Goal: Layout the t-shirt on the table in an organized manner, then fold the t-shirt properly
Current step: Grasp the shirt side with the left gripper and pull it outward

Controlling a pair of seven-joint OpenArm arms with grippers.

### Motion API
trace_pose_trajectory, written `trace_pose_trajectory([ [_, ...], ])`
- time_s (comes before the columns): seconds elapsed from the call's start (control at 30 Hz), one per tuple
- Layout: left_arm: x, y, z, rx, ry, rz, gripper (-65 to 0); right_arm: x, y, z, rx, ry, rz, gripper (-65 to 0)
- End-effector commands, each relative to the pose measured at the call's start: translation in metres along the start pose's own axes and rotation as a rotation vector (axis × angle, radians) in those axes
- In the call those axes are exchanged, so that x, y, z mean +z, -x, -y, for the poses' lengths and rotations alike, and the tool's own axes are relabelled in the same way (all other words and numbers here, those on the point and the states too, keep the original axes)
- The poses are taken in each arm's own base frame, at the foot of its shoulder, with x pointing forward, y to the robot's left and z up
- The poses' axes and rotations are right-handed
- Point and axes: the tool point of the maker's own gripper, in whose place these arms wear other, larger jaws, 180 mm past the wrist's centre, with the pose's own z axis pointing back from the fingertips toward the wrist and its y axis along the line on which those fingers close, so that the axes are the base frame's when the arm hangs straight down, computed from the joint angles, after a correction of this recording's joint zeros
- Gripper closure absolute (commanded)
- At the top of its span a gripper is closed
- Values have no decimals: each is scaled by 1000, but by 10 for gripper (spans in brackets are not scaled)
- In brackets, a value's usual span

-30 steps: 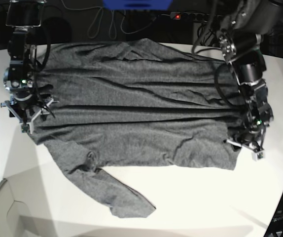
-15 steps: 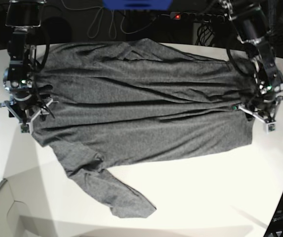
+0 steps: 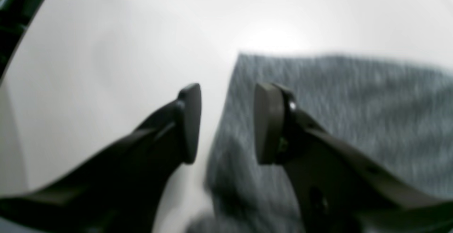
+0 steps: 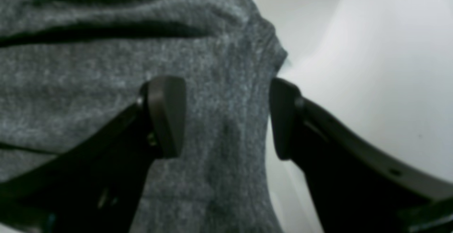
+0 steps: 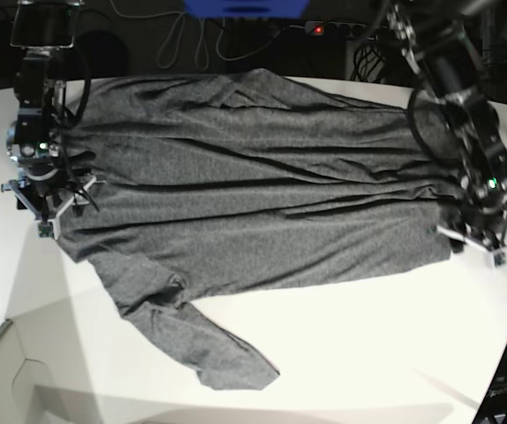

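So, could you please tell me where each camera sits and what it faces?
Base: overhead, looking down on the table, the t-shirt and both arms.
Left wrist: behind the left gripper, jaws apart over the shirt's edge.
Right wrist: behind the right gripper, jaws apart over the shirt.
All share shirt and table.

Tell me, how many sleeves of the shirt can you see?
1. One long sleeve of the t-shirt trails toward the near edge of the table in the base view. The other sleeve may be folded or bunched along the shirt's far edge; I cannot tell.
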Motion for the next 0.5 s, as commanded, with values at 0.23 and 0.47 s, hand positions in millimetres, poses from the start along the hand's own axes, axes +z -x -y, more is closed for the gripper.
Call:
trace_pose_trajectory([
  [0.23, -29, -45, -1, 135, 14, 52, -335, 3, -10, 9, 8, 21, 39, -376],
  [0.47, -46, -26, 14, 177, 50, -27, -440, 3, -10, 9, 7, 22, 38, -376],
])
